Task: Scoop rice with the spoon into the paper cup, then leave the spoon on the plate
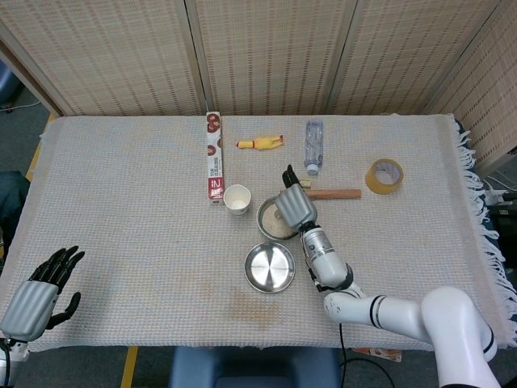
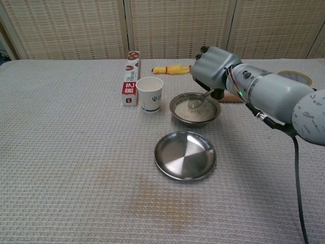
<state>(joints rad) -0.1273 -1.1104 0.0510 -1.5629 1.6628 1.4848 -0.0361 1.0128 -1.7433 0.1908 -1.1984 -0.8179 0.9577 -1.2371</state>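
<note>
Over the rice bowl (image 2: 195, 109), right hand (image 2: 212, 69) fingers grasp the spoon (image 2: 197, 100), its tip hidden from the head camera.

One spoon (image 2: 195, 102). One paper cup (image 2: 149, 94). One bowl of rice (image 2: 195, 110). One empty metal plate (image 2: 185, 155). One long box (image 1: 213, 155), one yellow rubber chicken (image 1: 260, 143), one plastic bottle (image 1: 313, 146), one wooden stick (image 1: 338, 194), one tape roll (image 1: 384, 175). Two hands: right (image 2: 213, 68), left (image 1: 36, 296).
</note>
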